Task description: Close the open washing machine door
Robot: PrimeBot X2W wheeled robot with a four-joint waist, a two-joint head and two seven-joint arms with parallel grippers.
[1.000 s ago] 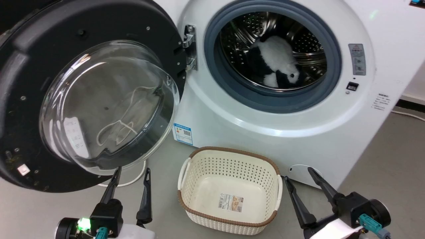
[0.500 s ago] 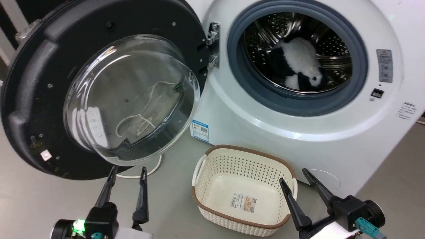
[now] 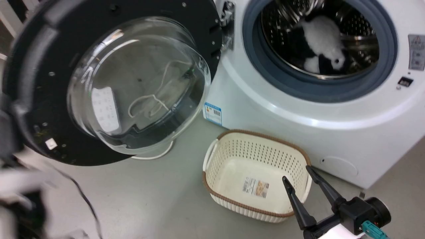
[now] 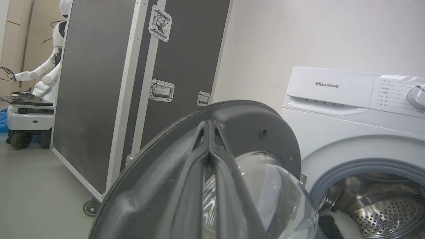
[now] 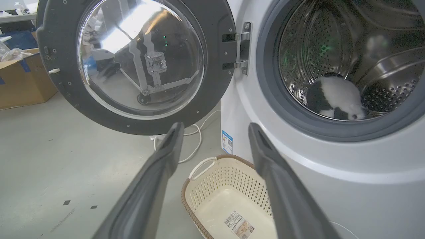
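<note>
Behind the pressed-together left fingers point(image 4: 196, 176), washing machine door point(image 4: 252, 122), lower edge cut off.

Cream basket point(image 3: 259, 151) on floor; black-white plush point(image 3: 321, 36) inside steel drum point(image 3: 362, 30).

**Dark fingers, pale forearm**

On the right hand point(image 3: 296, 173): two long black fingers point(image 3: 299, 206), tapering to narrow tips, rooted in a boxy black housing point(image 3: 348, 210). Behind that housing, a round black cylinder point(image 3: 378, 207); beneath it, a teal connector point(image 3: 371, 229) and a white forearm shell point(image 3: 335, 232). On the left hand point(image 4: 209, 125): like fingers, dark grey. Well left of that housing, a blurred arm point(image 3: 16, 186) with a thin black cable point(image 3: 87, 203).
</note>
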